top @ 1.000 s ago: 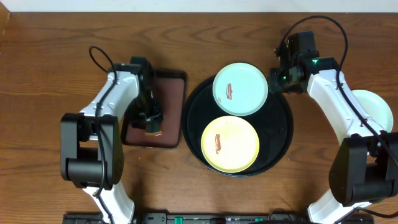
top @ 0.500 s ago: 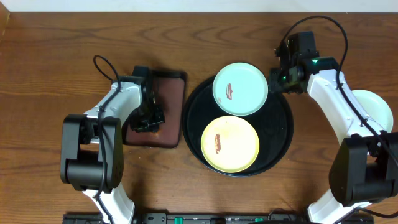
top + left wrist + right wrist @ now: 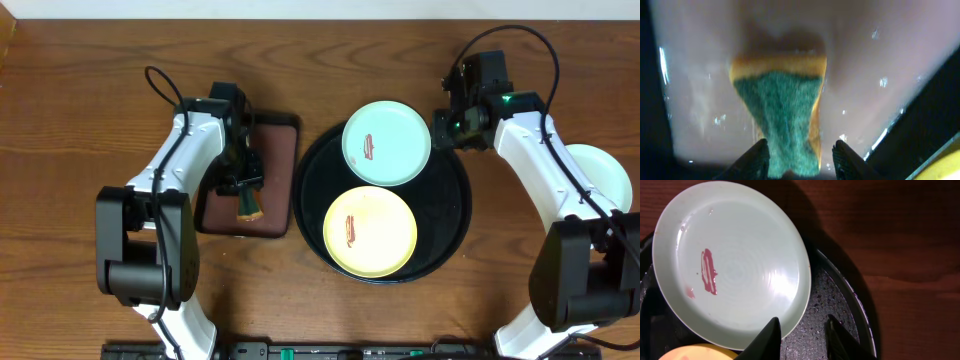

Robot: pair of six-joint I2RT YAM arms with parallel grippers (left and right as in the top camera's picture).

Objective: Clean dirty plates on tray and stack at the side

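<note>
Compared with half a second back, the left gripper (image 3: 801,149) has been lifted a bit and shifted toward the middle of the small brown tray (image 3: 277,140). The sponge (image 3: 781,112) can now be seen poking out below it in the overhead view. Nothing else has been moved: plates and right arm are right where they were.

The mint plate (image 3: 387,143) is sat at the top of the black tray (image 3: 452,215), with the yellow plate (image 3: 370,232) just below it, rims touching or near enough. A third pale plate (image 3: 603,172) is parked off the tray at the right edge, partly hidden by the arm. The plates are round, so no real long axis, but both red smears are run top to bottom.

The sponge is framed by the left fingers at its near end, green side up, long axis top to bottom. An actual squeeze can't be told. The right gripper (image 3: 802,332) is held part open over the tray beside the mint plate's rim, nothing grasped.
</note>
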